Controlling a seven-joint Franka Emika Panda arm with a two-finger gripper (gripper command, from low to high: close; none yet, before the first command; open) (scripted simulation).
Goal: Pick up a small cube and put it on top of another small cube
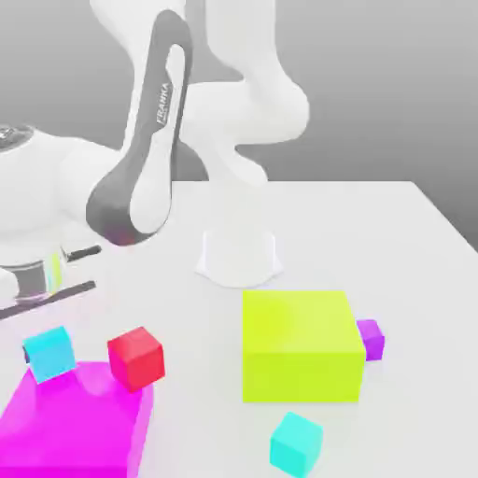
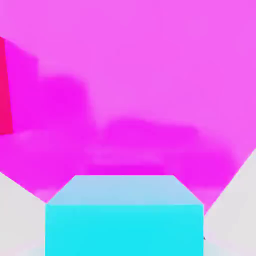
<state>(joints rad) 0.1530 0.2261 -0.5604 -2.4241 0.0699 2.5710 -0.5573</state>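
Note:
A small cyan cube (image 1: 49, 354) hangs just under my hand at the exterior view's left, over the back edge of the big magenta block (image 1: 75, 425). My gripper (image 1: 44, 327) is shut on this cube. In the hand view the same small cube (image 2: 124, 215) looms very close, with the magenta block (image 2: 140, 90) spread beneath it. Another small cube (image 1: 297, 444), cyan and the same size, lies on the table near the front, below the yellow-green block and well to the exterior view's right of my gripper.
A small red cube (image 1: 136, 358) rests on the magenta block's back right corner, close to the held cube. A big yellow-green block (image 1: 301, 345) stands mid-table with a small purple cube (image 1: 371, 338) at its right side. The arm's white base (image 1: 238, 257) stands behind.

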